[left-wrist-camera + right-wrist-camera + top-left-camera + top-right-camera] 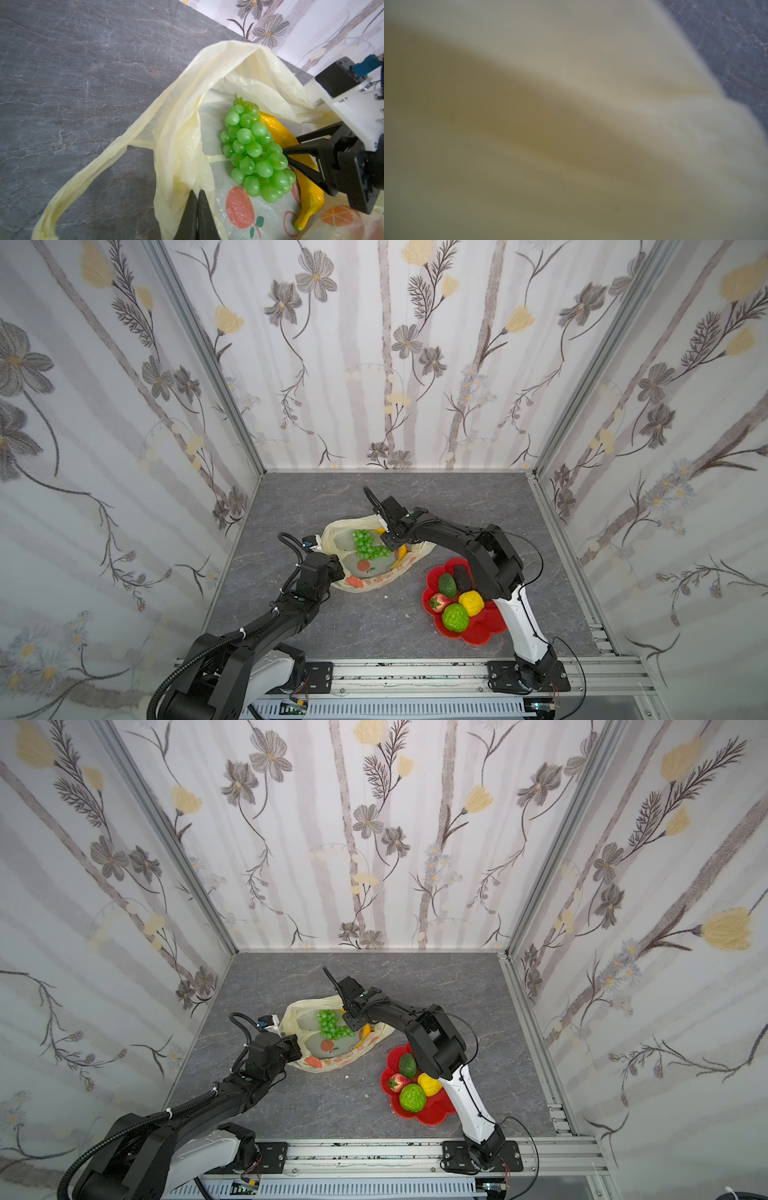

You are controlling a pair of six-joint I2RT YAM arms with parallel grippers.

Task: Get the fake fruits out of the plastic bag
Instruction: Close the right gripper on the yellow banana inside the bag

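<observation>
**Plastic bag** (365, 581): pale yellow with orange-red fruit prints. It lies open-mouthed on the grey marbled bench (291, 506), left of centre in both top views. One loop handle (83, 182) trails loose over the bench in the left wrist view.

**Contents of the bag:** a green grape bunch (255, 153) rests against a yellow banana (309, 187). Both lie on the bag's lower film.

**Left gripper** (197, 192): the jaws are closed together on the bag's near rim and hold the film raised.

**Right gripper** (289, 145): it reaches into the bag's mouth over the far rim. The jaws are narrowly parted, with the tips just beside the grape bunch and over the banana. Nothing is seen clamped between them. The right wrist view is filled by blurred yellow film, with one corner of bench.

**Red flower-shaped dish** (482, 632): it sits to the right of the bag, apart from it. It holds several fruits packed close together, among them:
- green avocado (447, 585)
- dark brown piece (462, 577)
- strawberry (439, 602)
- yellow lemon (473, 601)
- bumpy green fruit (455, 617)
</observation>
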